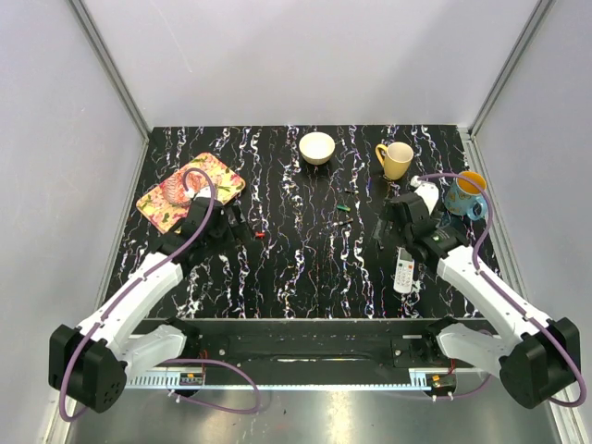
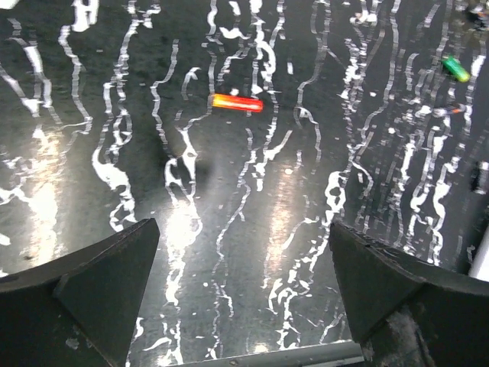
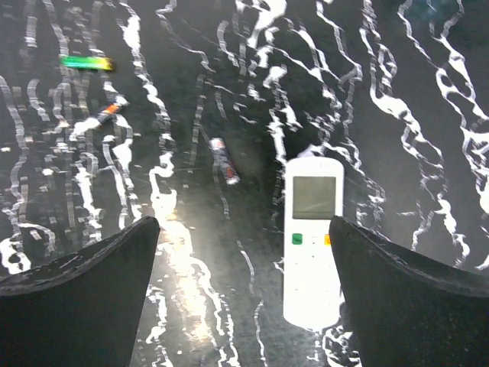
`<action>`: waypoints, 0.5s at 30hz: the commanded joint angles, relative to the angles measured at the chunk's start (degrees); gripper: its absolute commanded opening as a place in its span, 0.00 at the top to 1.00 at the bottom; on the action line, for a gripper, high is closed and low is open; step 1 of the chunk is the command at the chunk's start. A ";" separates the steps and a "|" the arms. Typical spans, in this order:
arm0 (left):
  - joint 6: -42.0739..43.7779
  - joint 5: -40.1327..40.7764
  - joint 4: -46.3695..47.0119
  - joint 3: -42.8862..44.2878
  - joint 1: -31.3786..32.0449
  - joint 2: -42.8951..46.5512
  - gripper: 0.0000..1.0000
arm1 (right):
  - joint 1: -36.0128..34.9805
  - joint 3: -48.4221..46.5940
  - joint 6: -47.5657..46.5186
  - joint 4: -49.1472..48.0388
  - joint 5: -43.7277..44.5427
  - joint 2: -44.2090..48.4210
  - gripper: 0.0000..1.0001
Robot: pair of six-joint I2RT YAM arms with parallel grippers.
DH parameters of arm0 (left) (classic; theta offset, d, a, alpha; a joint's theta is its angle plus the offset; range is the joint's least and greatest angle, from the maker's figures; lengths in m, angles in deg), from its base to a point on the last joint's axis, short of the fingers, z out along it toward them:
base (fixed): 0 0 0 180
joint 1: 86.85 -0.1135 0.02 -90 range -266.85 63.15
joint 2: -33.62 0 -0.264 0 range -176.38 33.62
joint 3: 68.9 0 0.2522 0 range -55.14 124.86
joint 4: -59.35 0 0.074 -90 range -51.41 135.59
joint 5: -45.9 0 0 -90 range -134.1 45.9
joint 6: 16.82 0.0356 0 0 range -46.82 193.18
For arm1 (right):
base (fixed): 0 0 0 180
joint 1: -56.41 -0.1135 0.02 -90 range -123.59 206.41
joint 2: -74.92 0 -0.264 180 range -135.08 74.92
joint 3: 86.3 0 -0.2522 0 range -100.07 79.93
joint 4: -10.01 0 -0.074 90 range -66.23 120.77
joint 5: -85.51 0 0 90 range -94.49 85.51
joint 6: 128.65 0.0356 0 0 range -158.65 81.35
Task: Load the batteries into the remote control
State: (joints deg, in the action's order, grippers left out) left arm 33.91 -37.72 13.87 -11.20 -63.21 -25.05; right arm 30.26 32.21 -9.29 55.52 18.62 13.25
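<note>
Plainly — slim white remote control [image 3: 312, 252] (face-up)

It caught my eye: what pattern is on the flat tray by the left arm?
The flat rectangular tray has reddish flowers on yellow; best in the top external view.

The marbled table [image 1: 305, 268] bears a floral tray [image 1: 163, 201], white bowl [image 1: 317, 147], yellow mug [image 1: 398, 160] and teal mug [image 1: 465, 193].

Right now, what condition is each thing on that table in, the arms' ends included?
remote control, lying flat, face up, not held.
green battery, loose, lying on its side.
red piece, lying loose.
bowl, upright.
yellow mug, upright.
teal mug, upright.
left end effector, open, holding nothing.
right end effector, open, holding nothing.
</note>
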 commanded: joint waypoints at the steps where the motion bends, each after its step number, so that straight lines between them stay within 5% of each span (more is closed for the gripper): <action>1: 0.86 -8.82 8.07 -1.75 0.09 1.36 0.01 | 3.02 1.49 4.73 5.86 3.72 -0.02 0.00; 5: 1.21 -16.38 17.98 -7.72 0.18 5.93 0.01 | 13.48 2.11 5.27 6.40 -6.67 -4.24 0.01; 15: 1.83 -23.51 23.46 -10.37 1.94 11.48 0.01 | 13.94 1.50 5.52 6.75 -12.04 -12.16 0.04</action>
State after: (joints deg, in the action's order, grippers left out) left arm 34.96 -56.76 31.66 -22.15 -62.14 -14.10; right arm 44.09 34.53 -5.16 61.22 9.77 2.82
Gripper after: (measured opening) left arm 0.987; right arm 0.964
